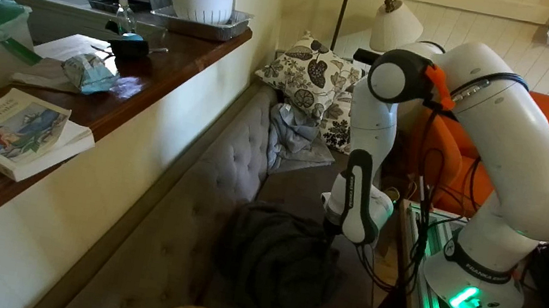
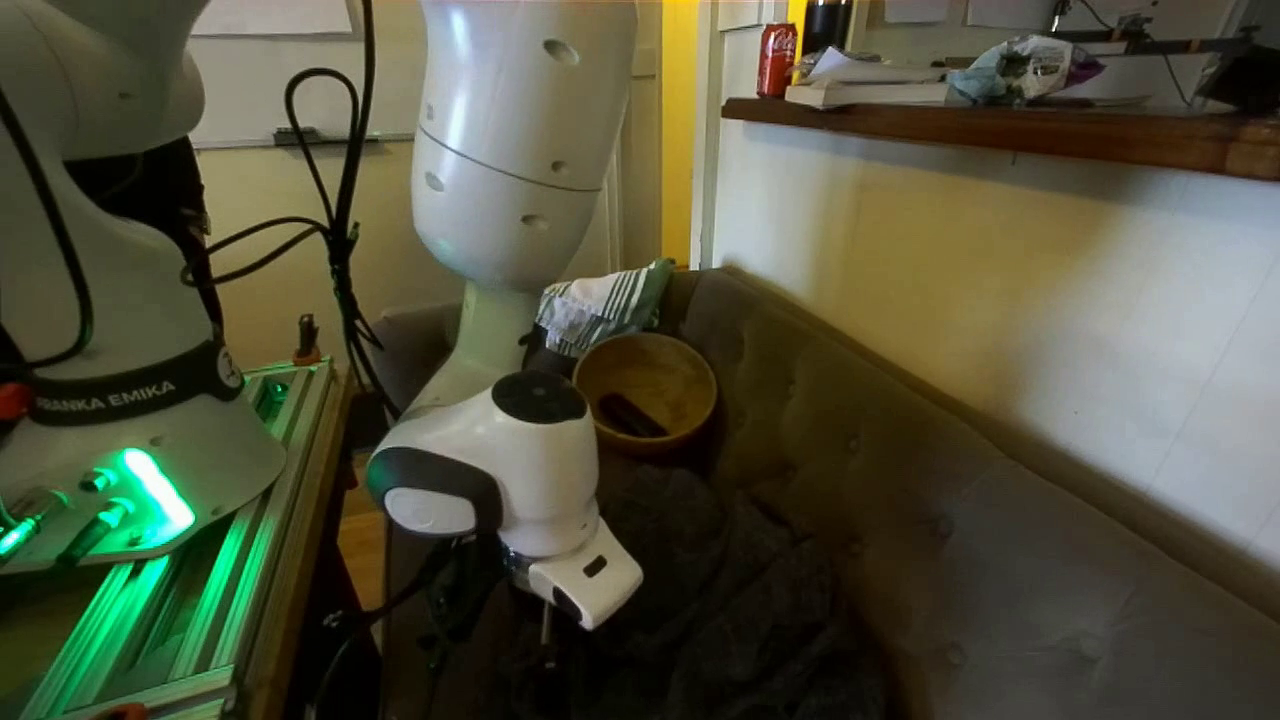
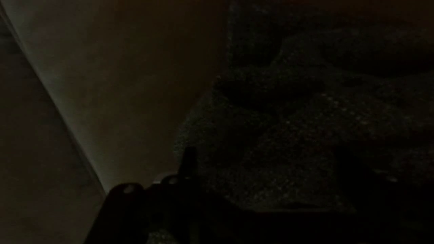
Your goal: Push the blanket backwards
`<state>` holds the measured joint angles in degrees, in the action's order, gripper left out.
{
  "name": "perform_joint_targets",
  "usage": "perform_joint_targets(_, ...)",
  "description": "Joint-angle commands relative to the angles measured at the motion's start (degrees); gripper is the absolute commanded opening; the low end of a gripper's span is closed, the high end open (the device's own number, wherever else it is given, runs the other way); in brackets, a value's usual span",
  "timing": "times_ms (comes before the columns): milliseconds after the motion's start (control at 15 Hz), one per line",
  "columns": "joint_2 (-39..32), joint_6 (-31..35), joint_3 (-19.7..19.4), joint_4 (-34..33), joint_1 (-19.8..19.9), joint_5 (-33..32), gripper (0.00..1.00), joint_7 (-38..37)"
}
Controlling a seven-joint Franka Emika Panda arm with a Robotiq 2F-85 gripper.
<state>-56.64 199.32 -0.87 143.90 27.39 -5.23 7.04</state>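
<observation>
Arm [image 1: 518, 143] reads FRANKA EMIKA, book [image 1: 19, 133] Andersen's Fairy Tales, gripper [image 3: 266, 151] spread at the blanket [image 1: 280, 259]

The arm [image 1: 518, 143] is bent; wrist [image 2: 545, 470] low; tool [image 3: 264, 152] pointing down, jaws wide apart.

Rough matt cloth blanket [image 1: 280, 259], smooth wooden bowl [image 2: 678, 378], glossy wood counter [image 1: 184, 58]
</observation>
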Motion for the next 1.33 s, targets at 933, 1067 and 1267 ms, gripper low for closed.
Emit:
perform_joint_targets(933,-9.3,-29.7,11.0,-18.1,6.1,1.0,1.0,9.2)
perform_joint_targets(1067,-11.1,-31.5,11.3,-21.3,5.4,1.8,1.0,8.6)
perform_joint_targets(1267,-13.1,-34.0,11.3,-24.8,4.9,3.1,0.74,8.3)
